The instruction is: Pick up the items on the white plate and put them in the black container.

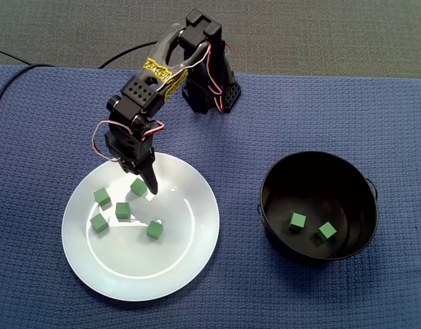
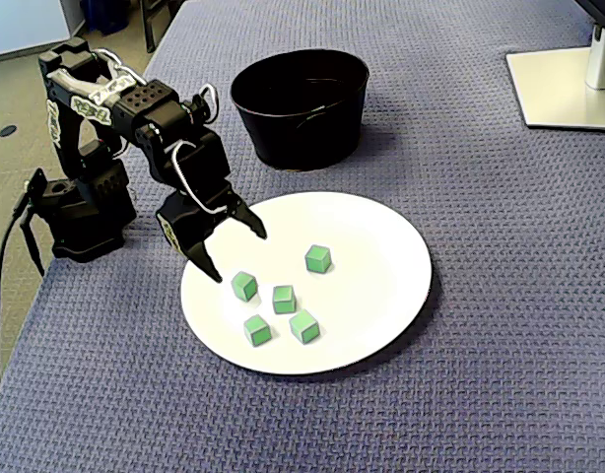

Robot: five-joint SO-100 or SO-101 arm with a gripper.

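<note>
Several green cubes lie on the white plate (image 1: 190,274) (image 2: 381,246). In both fixed views my gripper (image 1: 145,181) (image 2: 235,251) is open over the plate's edge nearest the arm base, fingers pointing down. The nearest cube (image 1: 138,186) (image 2: 244,286) sits just in front of the fingertips, with nothing held between them. Another cube (image 1: 154,229) (image 2: 318,258) lies apart on the side toward the black container (image 1: 273,229) (image 2: 301,133). Two green cubes (image 1: 297,221) (image 1: 326,231) rest on the container's floor; the lower, side-on fixed view does not show inside it.
The arm's black base (image 1: 214,92) (image 2: 81,212) stands on the blue woven cloth behind the plate. A black cable (image 2: 5,286) runs off the cloth's edge. A white stand foot (image 2: 569,84) sits beyond the container.
</note>
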